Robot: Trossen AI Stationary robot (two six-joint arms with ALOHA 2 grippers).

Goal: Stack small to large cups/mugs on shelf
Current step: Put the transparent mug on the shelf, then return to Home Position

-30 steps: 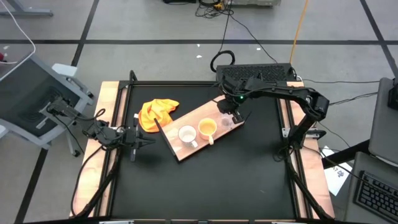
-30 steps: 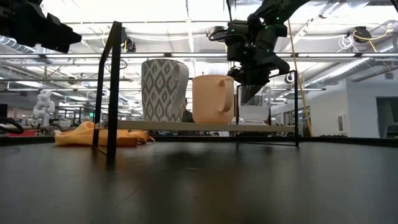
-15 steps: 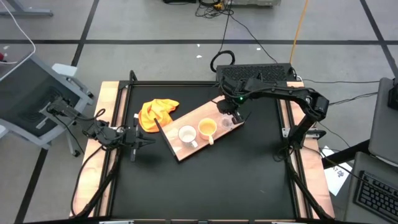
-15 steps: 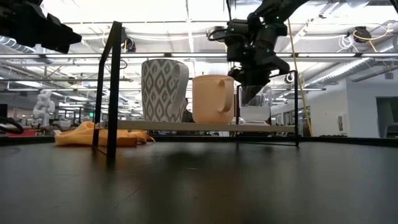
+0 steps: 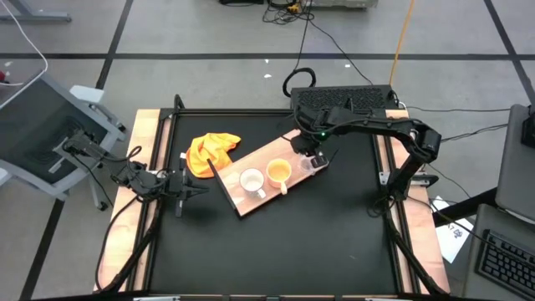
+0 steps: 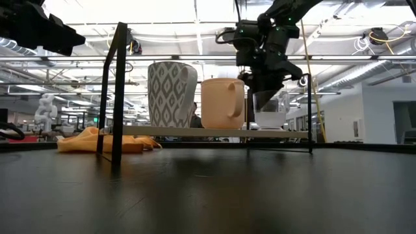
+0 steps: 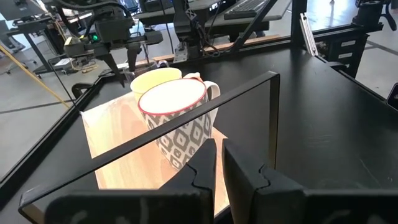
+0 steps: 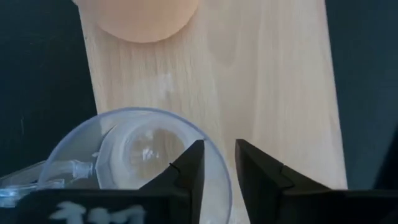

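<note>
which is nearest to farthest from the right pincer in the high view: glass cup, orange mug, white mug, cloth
1. Glass cup, directly under the right pincer, at the board's right end.
2. Orange mug, mid-board.
3. White mug, toward the board's left end.
4. Cloth, off the board, far left.

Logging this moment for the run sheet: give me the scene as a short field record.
shelf: light-brown wooden board lying at an angle on the black table
on shelf: white patterned mug, yellow-orange mug, clear glass cup
right gripper: at the glass cup's rim, fingers barely apart
left gripper: waiting at the table's left edge, fingers nearly together
off shelf: yellow-orange cloth
</note>
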